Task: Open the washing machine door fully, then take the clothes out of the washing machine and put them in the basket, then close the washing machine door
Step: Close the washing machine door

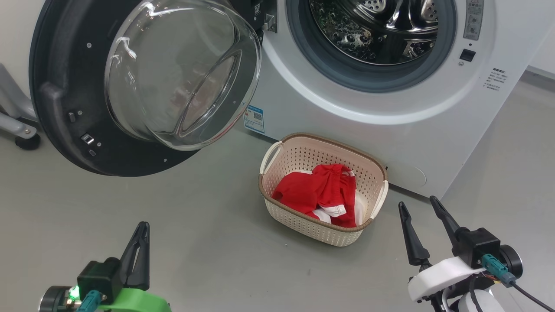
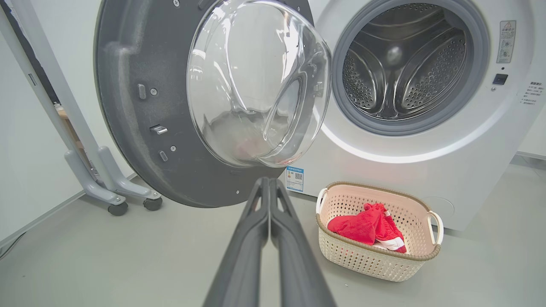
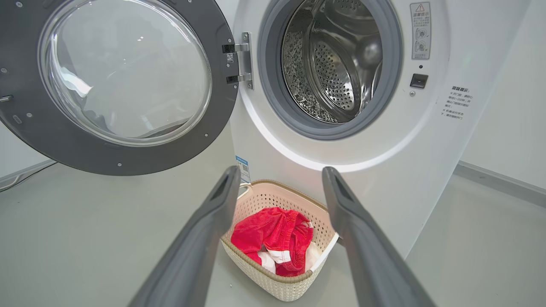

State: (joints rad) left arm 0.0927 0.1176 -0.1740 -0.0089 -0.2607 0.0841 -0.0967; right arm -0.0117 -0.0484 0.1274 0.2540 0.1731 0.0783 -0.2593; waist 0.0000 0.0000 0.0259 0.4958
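The washing machine (image 1: 433,130) (image 2: 469,170) (image 3: 384,179) stands with its door (image 1: 65,108) (image 2: 128,106) (image 3: 128,157) swung wide to the left, its steel drum (image 1: 377,30) (image 2: 405,72) (image 3: 337,64) bare. Red and white clothes (image 1: 321,193) (image 2: 369,226) (image 3: 275,238) lie in the cream basket (image 1: 303,223) (image 2: 371,264) (image 3: 281,290) on the floor in front of the machine. My left gripper (image 1: 141,229) (image 2: 269,183) is shut on nothing, low at the left, pointing toward the door's lower edge. My right gripper (image 1: 419,203) (image 3: 279,175) is open and empty, just right of the basket.
Grey floor (image 1: 195,225) stretches between my grippers and the basket. A grey wheeled stand (image 1: 19,125) (image 2: 111,192) sits left of the door. A wall with skirting (image 3: 499,183) runs to the right of the machine.
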